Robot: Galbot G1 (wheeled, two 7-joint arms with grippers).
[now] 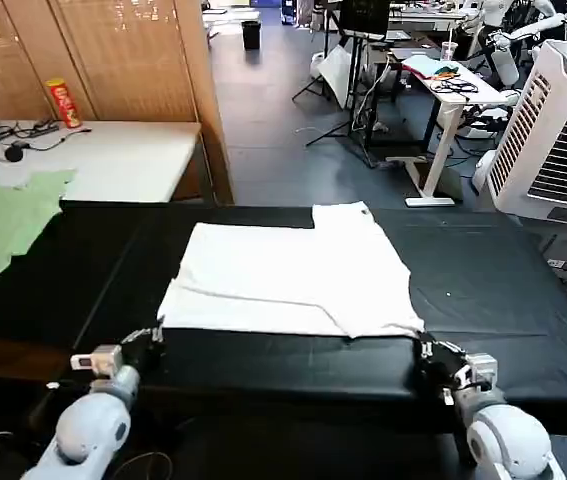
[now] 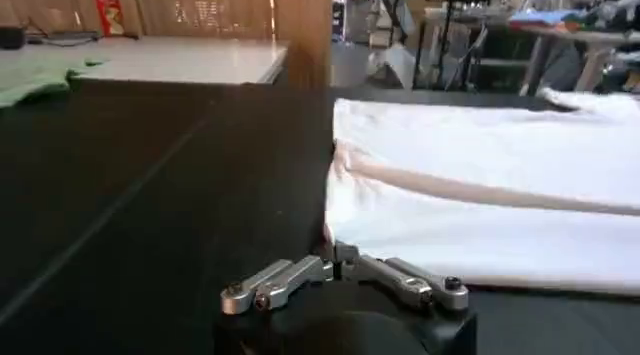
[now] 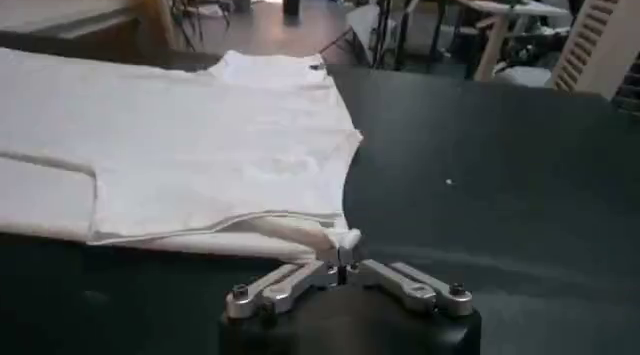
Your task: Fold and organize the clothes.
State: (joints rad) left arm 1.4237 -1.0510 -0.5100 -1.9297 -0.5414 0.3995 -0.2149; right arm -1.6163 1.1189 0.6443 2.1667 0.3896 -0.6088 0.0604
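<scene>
The clothes are one white T-shirt (image 1: 293, 275), plain side up, lying flat in the middle of the black table (image 1: 493, 290), partly folded, with a sleeve at the far right. My left gripper (image 1: 151, 338) sits at the shirt's near left corner. In the left wrist view the gripper (image 2: 336, 257) is shut with the corner of the T-shirt (image 2: 480, 197) pinched between its tips. My right gripper (image 1: 426, 350) is at the near right corner. In the right wrist view this gripper (image 3: 341, 257) is shut on a bunched bit of the T-shirt (image 3: 200, 137) hem.
A light green garment (image 1: 3, 220) lies at the table's far left. Behind it stands a white table (image 1: 123, 160) with a red can (image 1: 63, 102) and cables. A white air cooler (image 1: 553, 140) stands at the right. Bare black tabletop surrounds the shirt.
</scene>
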